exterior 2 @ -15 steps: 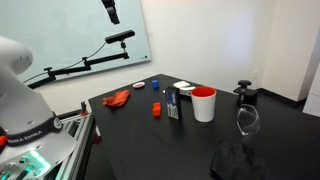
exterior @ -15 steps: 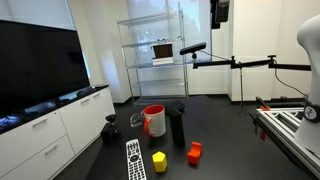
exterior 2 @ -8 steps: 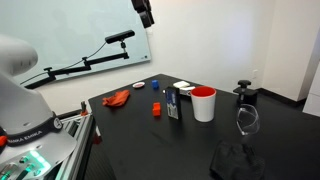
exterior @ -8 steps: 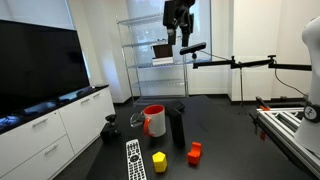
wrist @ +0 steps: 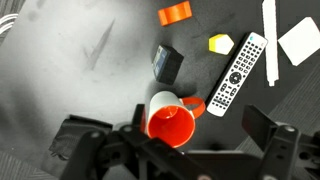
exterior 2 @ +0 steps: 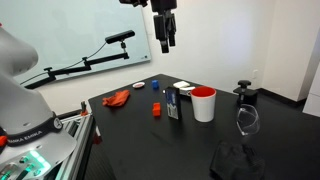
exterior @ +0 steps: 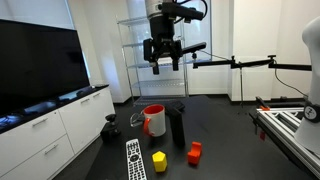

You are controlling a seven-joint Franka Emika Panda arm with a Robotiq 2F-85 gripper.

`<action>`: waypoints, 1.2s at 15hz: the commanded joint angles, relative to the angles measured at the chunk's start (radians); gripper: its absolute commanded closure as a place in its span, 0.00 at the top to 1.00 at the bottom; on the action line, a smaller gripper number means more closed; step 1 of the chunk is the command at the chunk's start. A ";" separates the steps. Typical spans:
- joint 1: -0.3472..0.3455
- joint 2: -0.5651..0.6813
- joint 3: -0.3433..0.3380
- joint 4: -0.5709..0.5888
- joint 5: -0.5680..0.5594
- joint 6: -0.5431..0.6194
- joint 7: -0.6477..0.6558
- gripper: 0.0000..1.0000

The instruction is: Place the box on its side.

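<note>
The box (exterior: 176, 127) is slim, black and matte, and stands upright on the dark table next to the red-and-white mug (exterior: 153, 120). It also shows in an exterior view (exterior 2: 174, 103), and from above in the wrist view (wrist: 167, 63). My gripper (exterior: 163, 52) hangs high above the table in both exterior views (exterior 2: 165, 36), well clear of the box. In the wrist view its fingers (wrist: 175, 132) are spread wide and hold nothing, with the mug (wrist: 170, 118) right below and the box a little further off.
A remote (exterior: 134, 158), a yellow block (exterior: 158, 161) and an orange-red block (exterior: 194, 153) lie near the box. A red cloth (exterior 2: 118, 97), a black cloth (exterior 2: 238, 160), a wire object (exterior 2: 247, 120) and a white card (wrist: 298, 40) are on the table too. A camera boom (exterior: 240, 63) stands behind.
The gripper has come down from the top edge of the picture and moved sideways to a spot above the mug and box. Nothing on the table has moved.
</note>
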 commanded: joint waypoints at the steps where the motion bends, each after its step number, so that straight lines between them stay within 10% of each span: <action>1: 0.022 0.051 -0.018 0.051 0.014 -0.020 0.056 1.00; 18: 0.049 0.182 -0.040 -0.084 -0.096 0.209 0.077 1.00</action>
